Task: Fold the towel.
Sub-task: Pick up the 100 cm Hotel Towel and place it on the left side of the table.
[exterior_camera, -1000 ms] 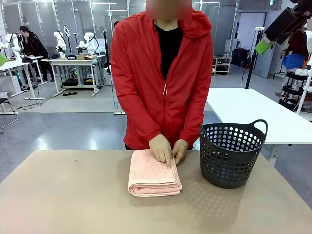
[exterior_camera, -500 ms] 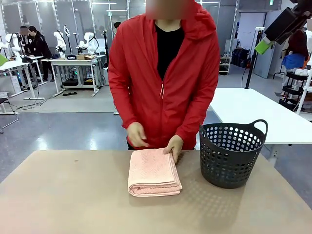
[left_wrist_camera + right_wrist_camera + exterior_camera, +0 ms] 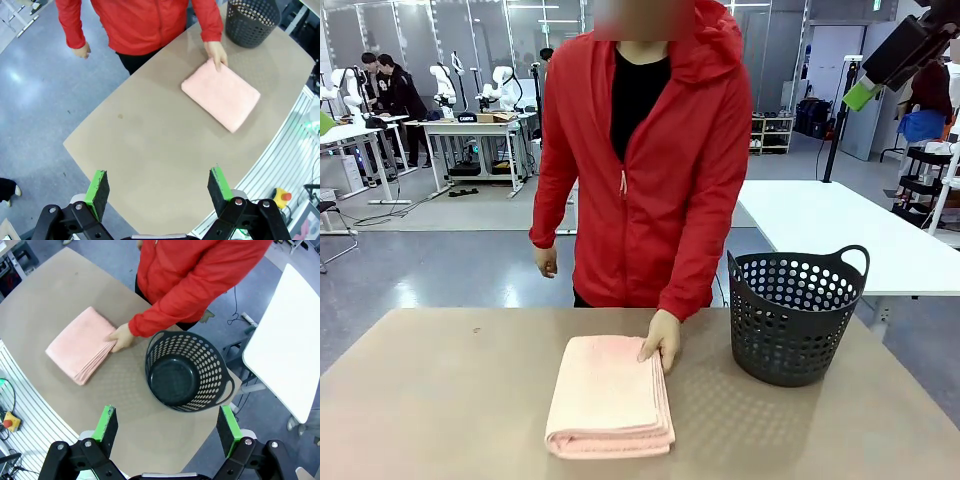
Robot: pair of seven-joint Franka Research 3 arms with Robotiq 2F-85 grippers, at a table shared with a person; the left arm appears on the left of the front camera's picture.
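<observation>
The salmon-pink towel [image 3: 610, 396] lies folded into a thick rectangle on the brown table, near the front edge. The person's hand [image 3: 661, 341] rests on its far right corner. From above, the towel [image 3: 221, 94] and the hand [image 3: 217, 53] appear in the left wrist view, and the towel [image 3: 81, 345] again in the right wrist view. My left gripper [image 3: 158, 186] hangs open high over the table, far from the towel. My right gripper [image 3: 166, 424] is open too, high above the basket's near side. Part of the right gripper [image 3: 898, 52] shows at the top right of the front view.
A dark perforated basket [image 3: 794, 315] stands empty to the right of the towel, also seen from above as the basket [image 3: 184, 371]. The person in a red jacket [image 3: 645, 160] stands at the far edge. A white table [image 3: 840, 235] stands behind the basket.
The towel has slid toward the robot's side of the table. One of the person's hands left it and now hangs by their side; the other stays on the towel.
</observation>
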